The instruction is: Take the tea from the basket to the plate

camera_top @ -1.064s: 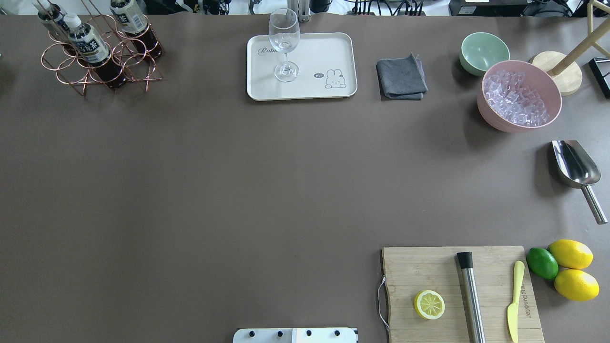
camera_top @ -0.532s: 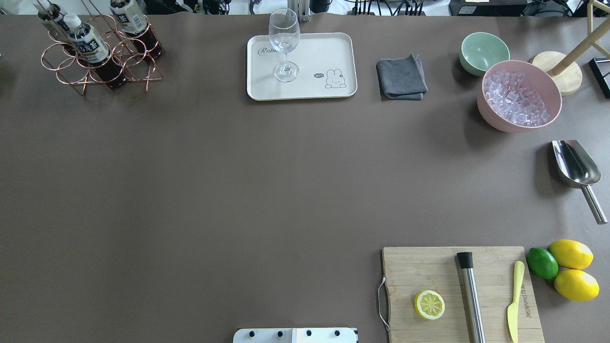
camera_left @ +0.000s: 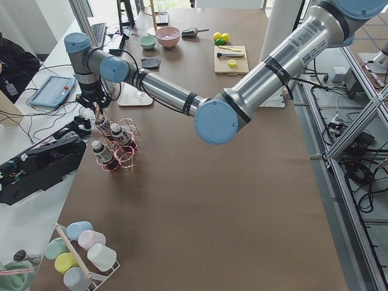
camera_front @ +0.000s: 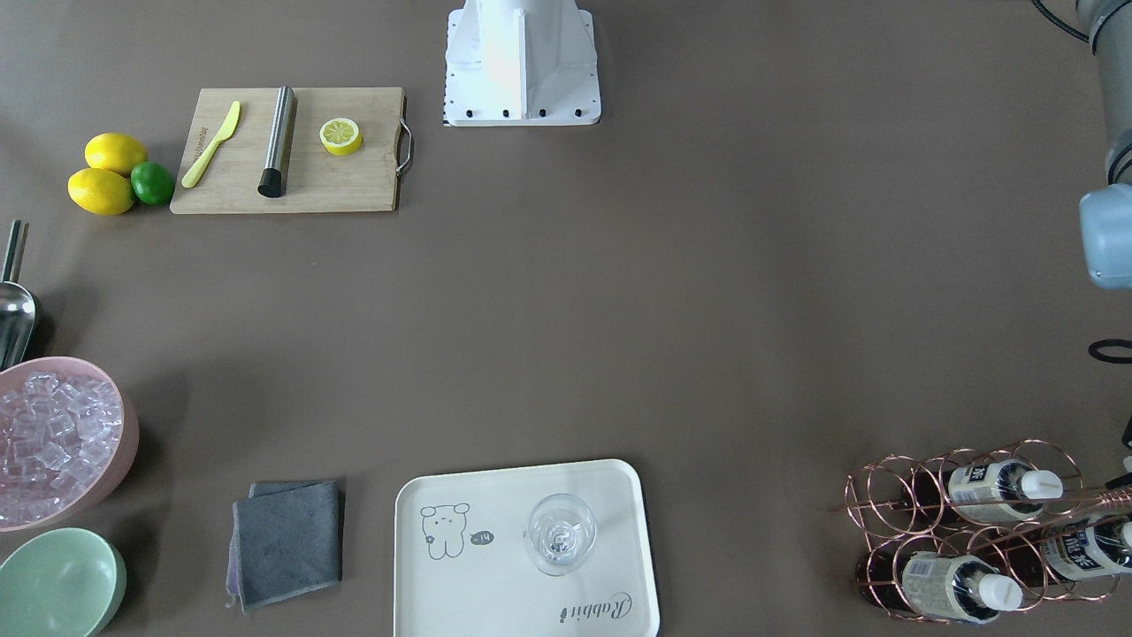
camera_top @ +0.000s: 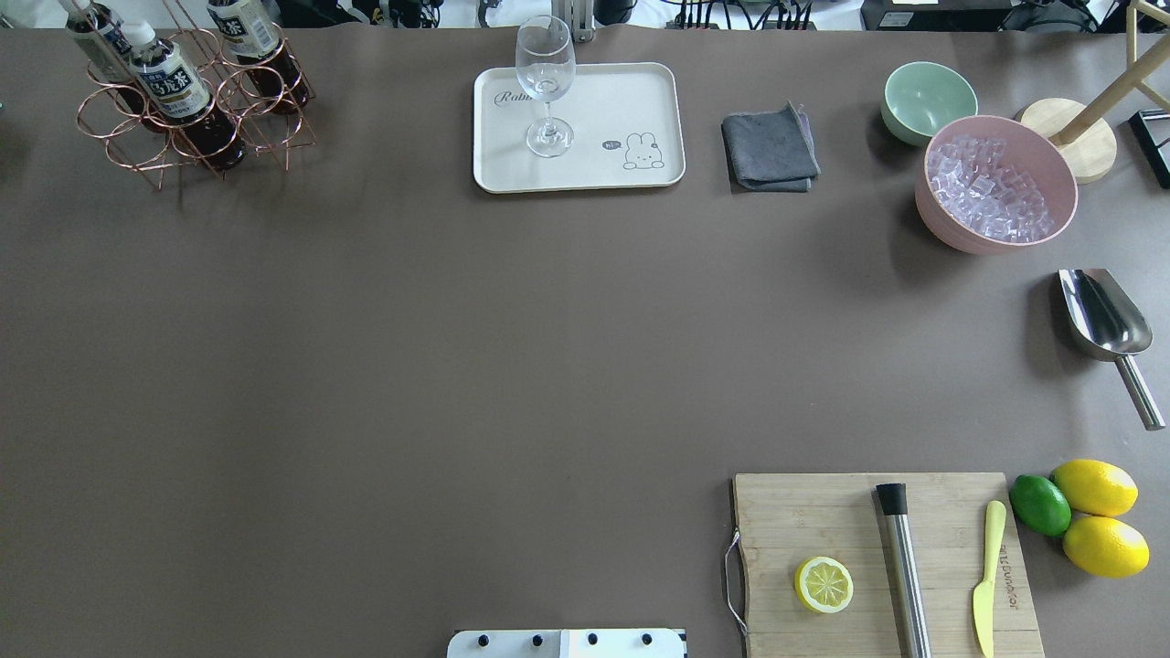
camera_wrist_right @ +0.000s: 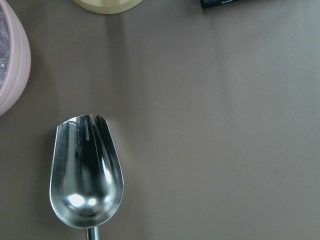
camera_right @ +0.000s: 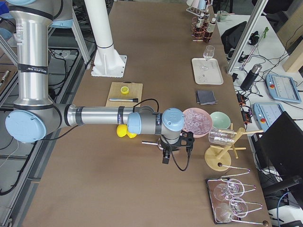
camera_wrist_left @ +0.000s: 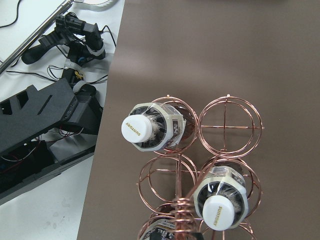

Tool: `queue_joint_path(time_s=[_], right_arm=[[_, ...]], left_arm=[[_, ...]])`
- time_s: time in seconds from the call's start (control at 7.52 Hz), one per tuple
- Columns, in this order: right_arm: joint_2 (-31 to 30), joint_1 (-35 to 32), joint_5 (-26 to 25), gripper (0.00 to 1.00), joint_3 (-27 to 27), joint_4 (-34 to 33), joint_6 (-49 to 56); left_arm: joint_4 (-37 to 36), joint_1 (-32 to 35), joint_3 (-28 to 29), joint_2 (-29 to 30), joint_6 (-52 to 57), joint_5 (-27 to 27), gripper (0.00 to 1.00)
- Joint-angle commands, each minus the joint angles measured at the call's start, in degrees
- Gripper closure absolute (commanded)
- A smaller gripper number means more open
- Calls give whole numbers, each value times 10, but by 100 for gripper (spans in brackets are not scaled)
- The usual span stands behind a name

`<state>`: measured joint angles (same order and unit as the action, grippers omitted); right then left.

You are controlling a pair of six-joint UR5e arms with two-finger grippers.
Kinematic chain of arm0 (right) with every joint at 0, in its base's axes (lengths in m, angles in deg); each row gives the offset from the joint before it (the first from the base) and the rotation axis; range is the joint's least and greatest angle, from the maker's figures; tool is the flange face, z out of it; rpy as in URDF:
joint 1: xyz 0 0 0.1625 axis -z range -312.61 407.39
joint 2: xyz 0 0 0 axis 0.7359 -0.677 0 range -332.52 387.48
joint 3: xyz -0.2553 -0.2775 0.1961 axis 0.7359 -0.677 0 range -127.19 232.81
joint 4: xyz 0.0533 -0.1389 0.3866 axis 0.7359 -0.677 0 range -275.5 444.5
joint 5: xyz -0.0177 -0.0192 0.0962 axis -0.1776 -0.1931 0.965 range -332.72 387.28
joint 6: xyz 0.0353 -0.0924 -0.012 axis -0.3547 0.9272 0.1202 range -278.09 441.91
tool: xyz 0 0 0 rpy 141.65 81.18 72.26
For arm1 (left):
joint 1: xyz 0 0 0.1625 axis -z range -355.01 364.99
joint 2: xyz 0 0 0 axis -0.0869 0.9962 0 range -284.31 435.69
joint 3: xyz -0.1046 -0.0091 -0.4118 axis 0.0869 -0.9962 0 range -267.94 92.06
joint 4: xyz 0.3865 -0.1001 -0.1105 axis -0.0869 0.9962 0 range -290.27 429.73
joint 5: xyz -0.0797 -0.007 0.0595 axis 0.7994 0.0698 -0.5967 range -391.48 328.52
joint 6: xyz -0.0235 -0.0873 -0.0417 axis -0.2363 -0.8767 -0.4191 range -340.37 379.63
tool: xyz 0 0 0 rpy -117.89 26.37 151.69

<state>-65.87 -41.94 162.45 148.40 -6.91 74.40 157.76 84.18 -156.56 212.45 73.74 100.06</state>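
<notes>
Where the bench lies closest to the robot, a cutting board sits well short of the plate, to its right. Farther on, also right of the plate, the right claw hangs over a steel scoop; its grip is open. Well left of the plate, three tea bottles stand upright in the basket. The left claw is at the basket's handle, its grip unclear.
</notes>
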Motion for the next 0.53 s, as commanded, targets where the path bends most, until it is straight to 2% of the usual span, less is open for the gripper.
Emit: queue_joint_path(time_s=[0.0, 0.4], right_arm=[[-1, -1, 1, 1, 2, -1, 0], [-2, -1, 0, 1, -1, -1, 0]], left_arm=[[-126, 15, -66, 30, 26, 2, 100], [-204, 17, -211, -8, 30, 0, 100]])
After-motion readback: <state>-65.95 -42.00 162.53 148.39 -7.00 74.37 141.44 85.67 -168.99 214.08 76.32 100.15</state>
